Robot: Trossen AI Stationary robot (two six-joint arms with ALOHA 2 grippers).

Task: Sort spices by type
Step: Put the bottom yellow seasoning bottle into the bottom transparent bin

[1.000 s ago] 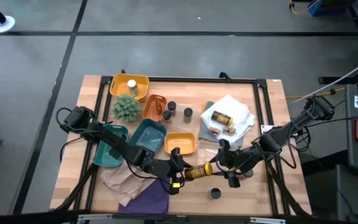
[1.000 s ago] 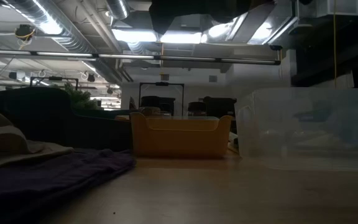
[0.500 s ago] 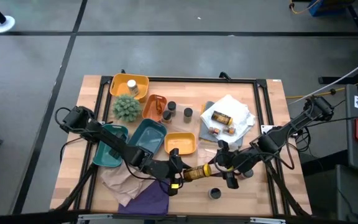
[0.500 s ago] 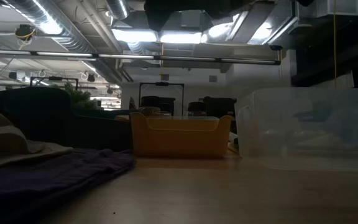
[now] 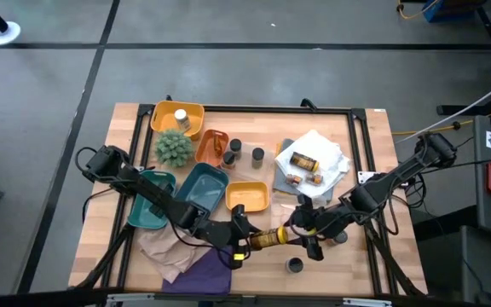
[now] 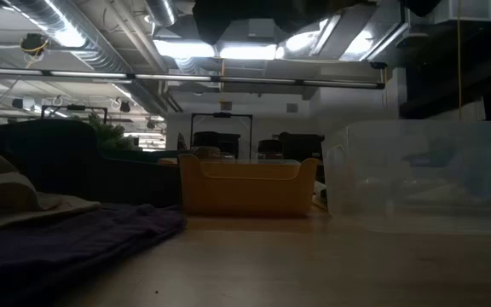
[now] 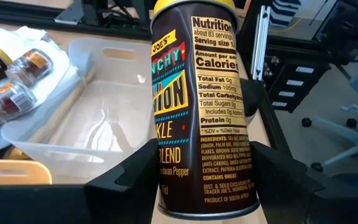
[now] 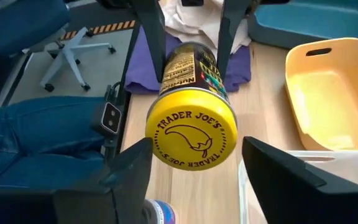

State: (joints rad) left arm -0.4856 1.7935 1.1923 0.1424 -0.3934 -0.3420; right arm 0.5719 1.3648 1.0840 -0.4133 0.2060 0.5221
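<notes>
Spice jar (image 5: pixel 267 237) with yellow lid (image 8: pixel 191 138), lying sideways low in the frame's centre above the table (image 5: pixel 373 170), clamped in the left pincer (image 5: pixel 242 236), right pincer (image 5: pixel 303 232) spread wide about the lid end, seemingly not gripping, other jars (image 5: pixel 303 161) on the white paper (image 5: pixel 341 159) upper right.

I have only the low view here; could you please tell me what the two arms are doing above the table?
Observer: The left pincer holds a yellow-lidded Trader Joe's spice jar on its side, above the table's front.
Operator: Thank you. Has the right arm gripped it as well?
Observer: No. The right pincer is open, its fingers either side of the lid with gaps.
Operator: Anything beneath them?
Observer: A small dark-lidded jar stands near the front edge.
</notes>
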